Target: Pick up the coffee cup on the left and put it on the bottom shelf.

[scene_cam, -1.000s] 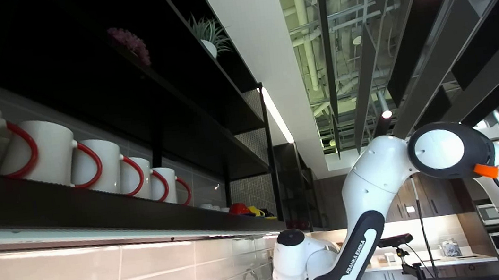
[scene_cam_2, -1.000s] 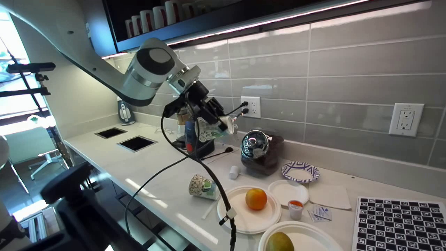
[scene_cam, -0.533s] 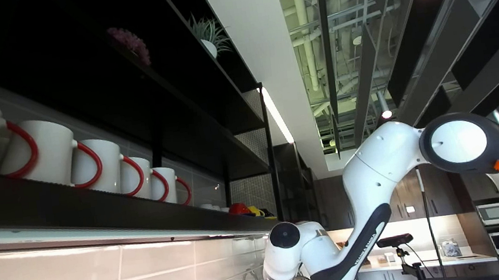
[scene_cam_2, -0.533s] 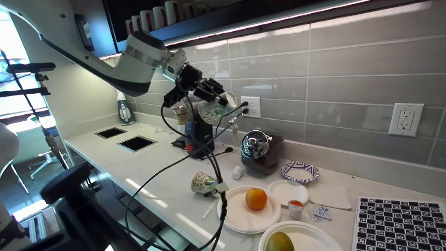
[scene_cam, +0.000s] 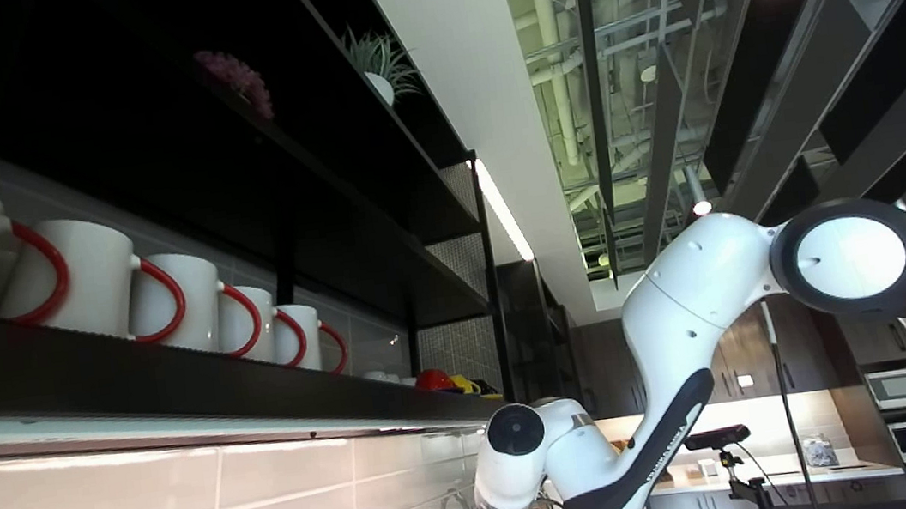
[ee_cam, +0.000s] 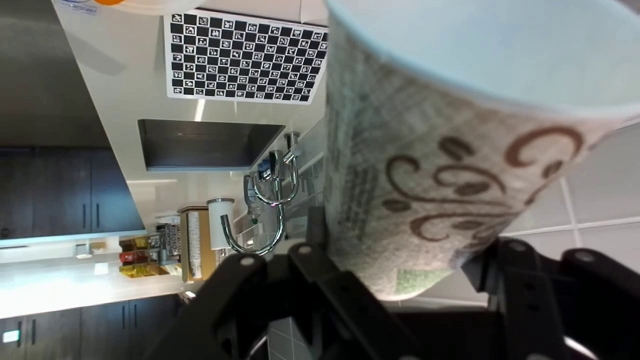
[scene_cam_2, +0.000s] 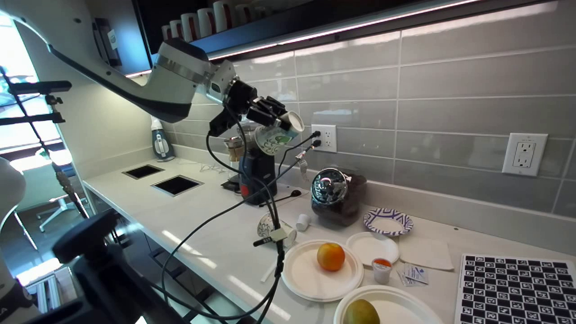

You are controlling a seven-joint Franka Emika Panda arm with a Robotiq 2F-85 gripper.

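Far left of the black hand (scene_cam_2: 282,115), a blue-and-white appliance (scene_cam_2: 162,143) stands on the glossy white surface (scene_cam_2: 216,211) near a pair of dark, pale-rimmed rectangular insets (scene_cam_2: 177,185). Higher than the hand, and also to its left in both exterior views, white mugs (scene_cam: 88,273) with curved red handles line the black bottom shelf (scene_cam: 218,383); lettering along the dark band of the smooth white arm (scene_cam: 703,284) is too blurred to read with certainty. Lower than the hand, a dark appliance (scene_cam_2: 261,173) bears a red patch.

The hand grips the coffee cup (scene_cam_2: 273,141), which sits tilted between its fingers (ee_cam: 522,295), well above the surface. In the wrist view the cup's pale, tapering wall shows brown swirls and coffee-bean shapes, a green patch toward its narrow end, and a small block of print that cannot be made out.

Below the hand, a second cup (scene_cam_2: 265,222), also patterned, lies on its side, partly hidden by black cables (scene_cam_2: 272,207). Below and to the right of the hand, a dark container (scene_cam_2: 335,211) carries a mirror-bright round lid (scene_cam_2: 325,185), its lettering illegible, while an orange (scene_cam_2: 330,257) rests on a round white plate (scene_cam_2: 315,285). Farther right of the hand come a lattice-rimmed blue-and-white plate (scene_cam_2: 388,225), a small printed packet (scene_cam_2: 414,274) with text too fine to read, and, farthest out, a flat board (scene_cam_2: 513,290) of black and white squares.
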